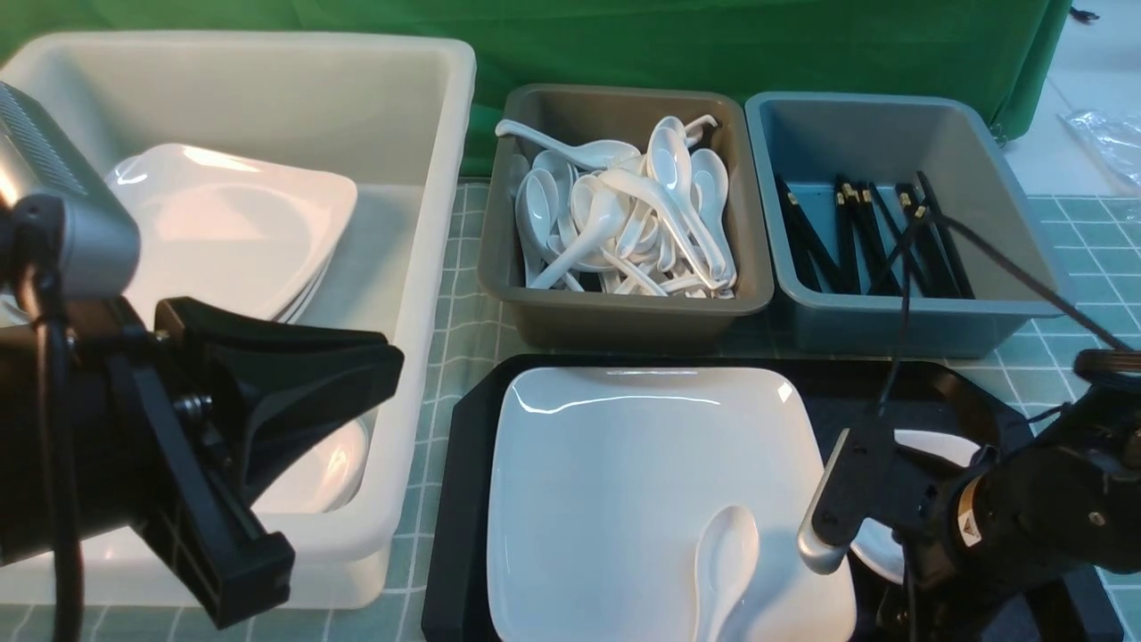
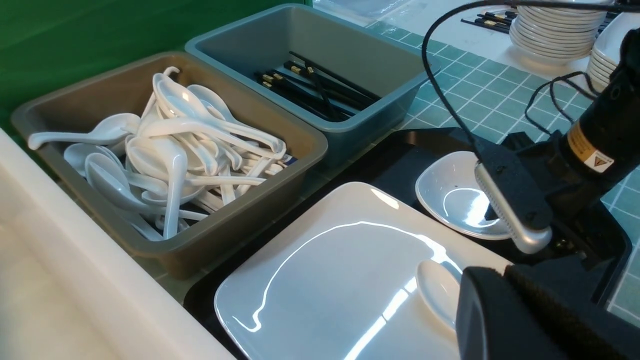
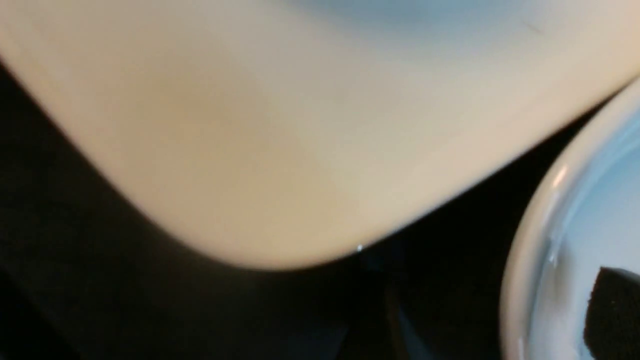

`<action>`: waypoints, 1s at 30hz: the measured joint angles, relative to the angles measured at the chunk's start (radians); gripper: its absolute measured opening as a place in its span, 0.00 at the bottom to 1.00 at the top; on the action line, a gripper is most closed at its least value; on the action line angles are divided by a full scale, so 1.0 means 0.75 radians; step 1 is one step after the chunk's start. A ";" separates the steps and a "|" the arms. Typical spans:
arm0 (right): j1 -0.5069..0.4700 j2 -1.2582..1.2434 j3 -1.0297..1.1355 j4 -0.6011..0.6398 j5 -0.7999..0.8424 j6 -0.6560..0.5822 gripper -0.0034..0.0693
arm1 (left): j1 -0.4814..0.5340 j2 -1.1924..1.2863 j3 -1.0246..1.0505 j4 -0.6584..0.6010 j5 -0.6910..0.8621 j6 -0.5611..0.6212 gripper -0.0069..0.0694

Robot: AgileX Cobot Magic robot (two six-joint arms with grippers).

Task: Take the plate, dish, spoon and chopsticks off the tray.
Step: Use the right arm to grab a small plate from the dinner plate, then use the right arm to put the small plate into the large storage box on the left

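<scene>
Gripper check: left gripper [image 1: 390,361] has its jaws closed on nothing and hangs over the white tub [image 1: 419,267], which holds stacked plates [image 1: 232,223]. The right gripper [image 1: 900,571] is low over the dish [image 1: 940,443], one finger pad [image 3: 615,320] inside its rim; its jaws are spread. The dish sits on the tray [image 1: 463,499], just right of the plate [image 1: 624,481]. The spoon [image 1: 724,553] lies on the plate near its front right corner. The chopsticks [image 1: 856,250] lie in the blue-grey tub [image 1: 891,330].

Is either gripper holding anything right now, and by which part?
Left gripper is shut and empty. Right gripper reaches inside the dish rim; it is open and grips nothing.
</scene>
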 joint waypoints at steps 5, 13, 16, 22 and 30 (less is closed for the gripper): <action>0.003 0.033 -0.010 -0.040 -0.024 0.010 0.71 | 0.000 0.000 0.000 0.000 0.003 0.000 0.11; 0.009 0.032 -0.037 -0.092 -0.029 -0.020 0.33 | 0.000 0.000 0.000 0.000 0.025 0.001 0.11; 0.035 -0.045 -0.107 -0.097 0.138 0.030 0.21 | 0.000 0.000 0.000 0.000 0.047 0.001 0.11; 0.155 -0.284 -0.375 -0.078 0.567 0.185 0.13 | 0.000 -0.043 -0.006 0.086 0.067 -0.088 0.11; 0.588 -0.194 -1.050 0.046 0.573 -0.049 0.13 | 0.000 -0.259 -0.160 0.839 0.386 -0.839 0.11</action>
